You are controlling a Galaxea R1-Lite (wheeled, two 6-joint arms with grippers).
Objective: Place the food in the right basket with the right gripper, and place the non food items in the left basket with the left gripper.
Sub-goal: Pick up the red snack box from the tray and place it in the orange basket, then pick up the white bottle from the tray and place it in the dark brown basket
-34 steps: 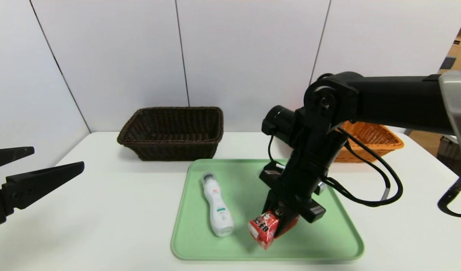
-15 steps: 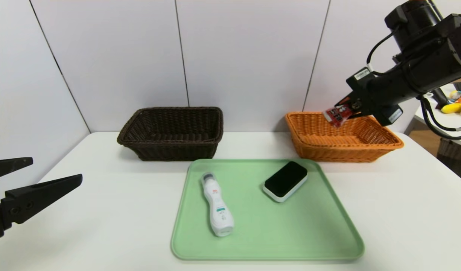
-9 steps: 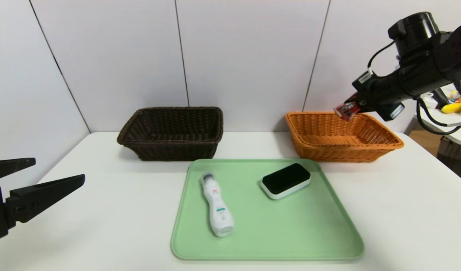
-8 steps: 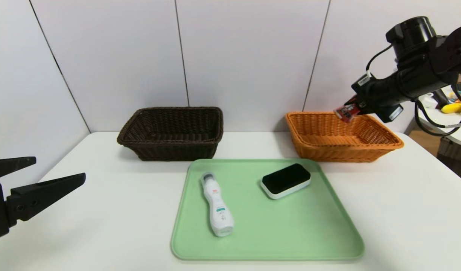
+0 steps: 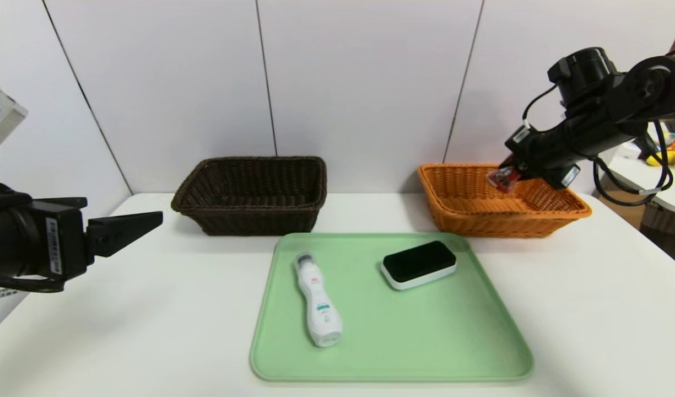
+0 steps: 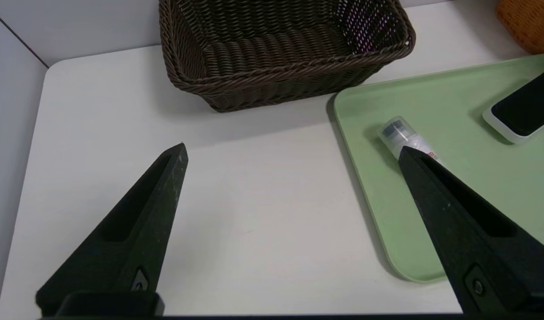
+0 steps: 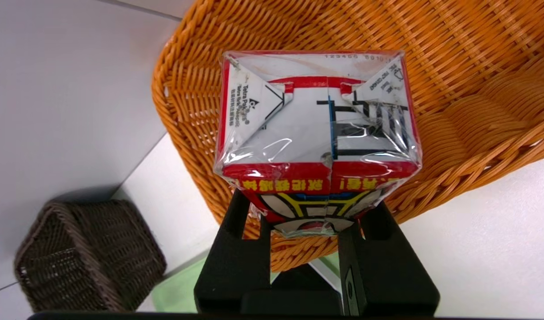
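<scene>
A red drink carton (image 7: 318, 133) is clamped in the right gripper's (image 7: 305, 226) fingers above the orange basket (image 5: 508, 224). The left gripper (image 6: 294, 151), fingers spread wide, hovers over the white table (image 5: 150, 309).

Pale panels (image 5: 365, 94) with thin dark seams stand behind a white surface (image 5: 150, 331) with a rounded far corner, a matching panel closes off the left of the frame, and at the far right a white round-edged side table (image 5: 635, 179) stands above brown flooring (image 5: 618, 207).
</scene>
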